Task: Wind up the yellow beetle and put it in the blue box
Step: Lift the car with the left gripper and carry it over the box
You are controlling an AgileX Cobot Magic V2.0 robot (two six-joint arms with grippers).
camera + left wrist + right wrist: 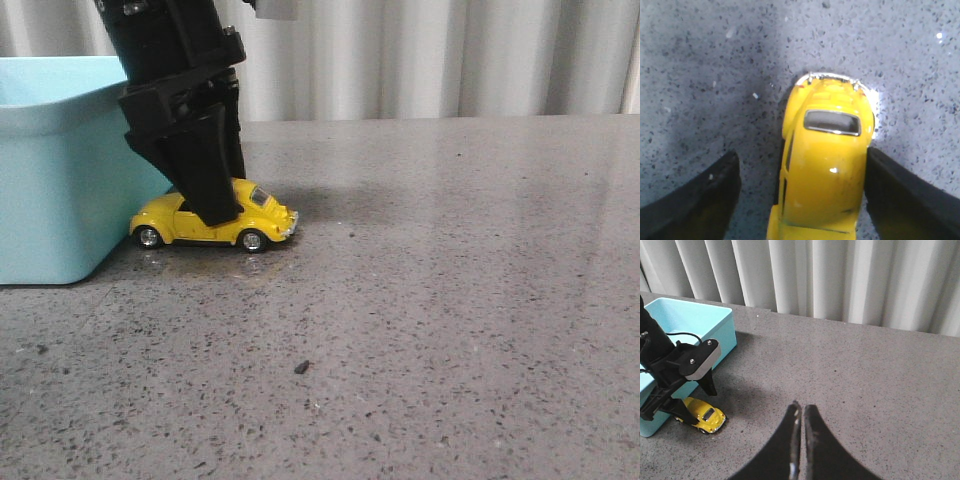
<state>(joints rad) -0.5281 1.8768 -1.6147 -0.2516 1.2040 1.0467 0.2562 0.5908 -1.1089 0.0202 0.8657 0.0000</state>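
Observation:
The yellow beetle (262,214) stands on its wheels on the grey table, right beside the blue box (50,180). My left gripper (212,208) is lowered over the car with a finger on each side. In the left wrist view the beetle (827,175) lies between the jaws: one finger (900,200) touches its side and the other finger (705,200) stands apart with a gap. My right gripper (800,409) is shut and empty, held above the table to the right of the car (704,416).
The blue box (726,335) stands at the table's left and looks empty inside. A white pleated curtain (450,55) hangs behind the table. A small dark speck (301,367) lies on the table in front of the car.

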